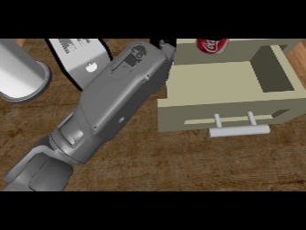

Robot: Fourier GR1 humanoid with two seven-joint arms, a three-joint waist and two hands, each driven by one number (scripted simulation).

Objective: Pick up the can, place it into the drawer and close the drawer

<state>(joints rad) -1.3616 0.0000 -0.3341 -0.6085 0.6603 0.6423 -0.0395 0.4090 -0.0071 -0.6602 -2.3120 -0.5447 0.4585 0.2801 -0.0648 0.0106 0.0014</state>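
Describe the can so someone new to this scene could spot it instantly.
Start at the open beige drawer in the upper right of the wooden counter, its pale bar handle facing the viewer. Follow the drawer to its far edge: the red can with white script lettering sits there, cut off by the view's top. It is the only red object; everything nearby is beige, grey or white.

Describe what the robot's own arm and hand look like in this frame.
One grey forearm crosses the view: smooth, rounded shell panels split by dark seams, with a blockier segment near the lower edge and a few small raised details on the casing. At its far end only a sliver of the black hand shows. No cables or markings are visible.
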